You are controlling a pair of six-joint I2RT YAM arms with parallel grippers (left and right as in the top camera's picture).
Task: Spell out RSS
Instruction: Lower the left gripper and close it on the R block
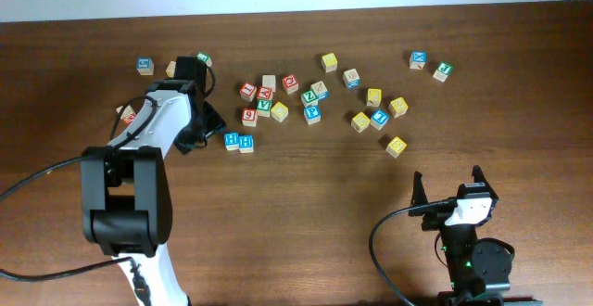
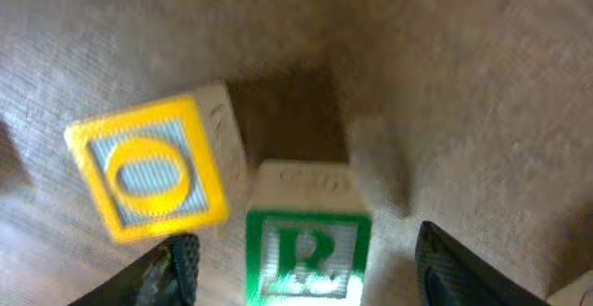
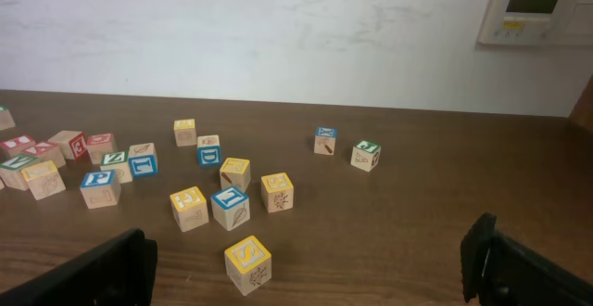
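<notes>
The cube with the green R sits on the table between the spread fingers of my left gripper, which is open and does not touch it. In the overhead view the left gripper is left of centre, about midway down, with the R cube at its tip. A yellow S cube lies just ahead of my right gripper, which is open and empty. It also shows in the overhead view, beyond the right gripper. Another yellow cube stands further back; its letter is unclear.
A yellow O cube touches the R cube's left corner. Two blue H cubes lie right of the left arm. Several mixed cubes are scattered mid-table and at the right. A blue cube sits far left.
</notes>
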